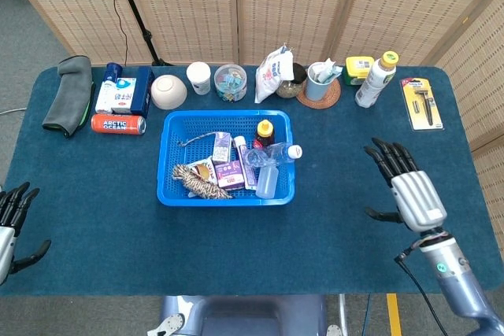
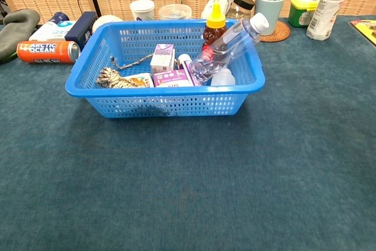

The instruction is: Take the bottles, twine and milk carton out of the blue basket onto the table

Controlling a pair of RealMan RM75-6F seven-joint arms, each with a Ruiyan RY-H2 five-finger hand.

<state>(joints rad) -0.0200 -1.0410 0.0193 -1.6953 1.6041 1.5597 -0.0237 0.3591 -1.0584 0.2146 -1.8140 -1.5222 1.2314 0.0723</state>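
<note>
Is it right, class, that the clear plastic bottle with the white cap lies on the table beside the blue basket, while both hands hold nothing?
Not quite. The clear plastic bottle is inside the blue basket, leaning on its right rim, as the chest view shows. The rest stands: the left hand and right hand hold nothing.

Woven rattan folding screen (image 1: 283,1) behind, dark teal cloth over the tabletop (image 1: 331,218), grey carpeted floor (image 1: 20,45) at left, black stand pole (image 1: 134,9), what may be yellow floor tape (image 1: 391,316) below

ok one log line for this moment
phase: reach | right hand: open, over table | left hand: open | blue plastic basket: nothing removed
</note>
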